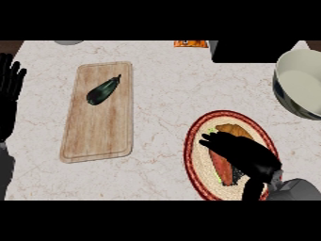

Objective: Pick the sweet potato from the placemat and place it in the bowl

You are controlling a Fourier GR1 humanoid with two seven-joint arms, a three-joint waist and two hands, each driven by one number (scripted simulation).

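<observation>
The sweet potato lies on the round woven placemat with the red rim, near the right of the marble counter, and the right hand lies over it, fingers bent down across its top, so only its orange far end and a reddish strip along its left side show; whether the fingers actually close on it cannot be told. The bowl, pale inside with a dark outside, stands far right, apart from the placemat, with bare counter between the two. To the left lies a wooden cutting board with a dark eggplant on its far half. The left hand rests at the left edge, open, fingers straight and pointing away. At the far edge sit a black box and a small orange packet.
</observation>
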